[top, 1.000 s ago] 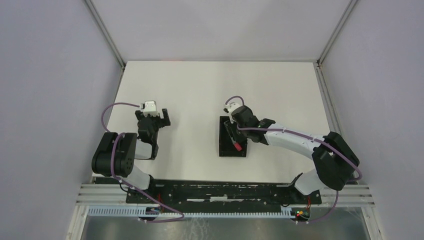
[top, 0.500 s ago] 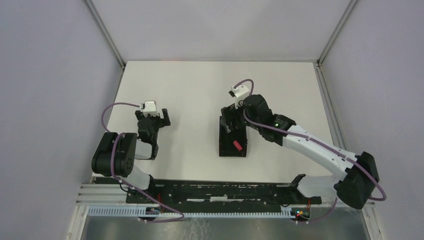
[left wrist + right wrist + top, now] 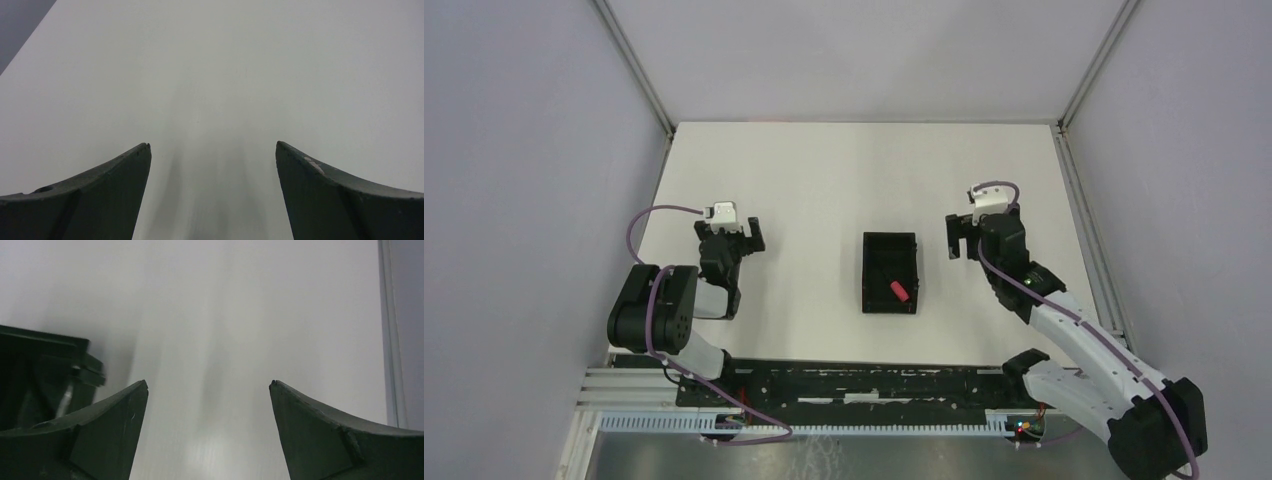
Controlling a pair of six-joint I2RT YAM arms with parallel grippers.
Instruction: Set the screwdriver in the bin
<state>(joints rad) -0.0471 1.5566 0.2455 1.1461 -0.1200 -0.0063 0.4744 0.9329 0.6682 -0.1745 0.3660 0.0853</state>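
- My right gripper (image 3: 208,382) has its two dark fingers (image 3: 100,435) spread wide with nothing between them, only bare tabletop showing in the gap.
- It hangs over the white flat table (image 3: 824,180) just to the right of the small black rectangular open-top plastic bin (image 3: 867,275), apart from it. In the right wrist view a corner of the bin sits at the left edge, beside the left finger.
- The small red-handled screwdriver (image 3: 898,290) with a thin dark shaft lies inside the bin, red handle toward the near right corner, shaft slanting up toward the far left.
- The bin stands near the middle of the table, long side running near to far, between the two grippers.
- My left gripper (image 3: 212,144) is likewise released, fingers well apart and holding nothing, plain tabletop under it.
- It sits on the left side of the table, well apart from the bin.
- The white right arm (image 3: 1074,335) stretches from its base at the near right out toward the far side. The black left arm (image 3: 664,310) is folded close to its base at the near left.
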